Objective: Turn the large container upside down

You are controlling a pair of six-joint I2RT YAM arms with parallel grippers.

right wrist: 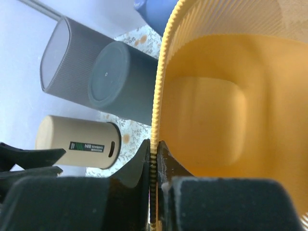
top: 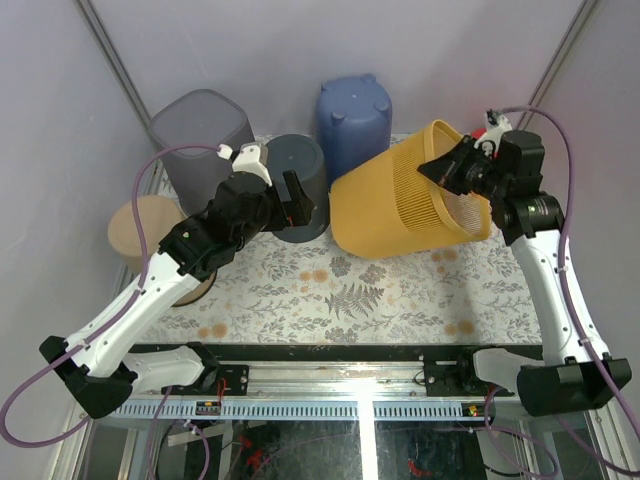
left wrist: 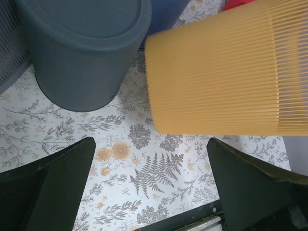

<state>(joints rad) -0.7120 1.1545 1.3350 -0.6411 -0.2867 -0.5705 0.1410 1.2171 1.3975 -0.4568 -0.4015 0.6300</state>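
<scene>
The right gripper point(right wrist: 154, 161) is pinched shut on the rim of the yellow basket point(right wrist: 226, 110), one finger inside and one outside. The basket hangs tilted from it, its mouth at the gripper and its base lower, toward the left arm. The left gripper point(left wrist: 150, 144) stands wide open over the table point(top: 300, 290), holding nothing. The basket's base is just ahead to its right and a dark bin point(left wrist: 82, 53) ahead to its left. Farther off are a grey bin point(top: 200, 135), a blue bin point(top: 353, 115) and a beige can point(top: 135, 225).
</scene>
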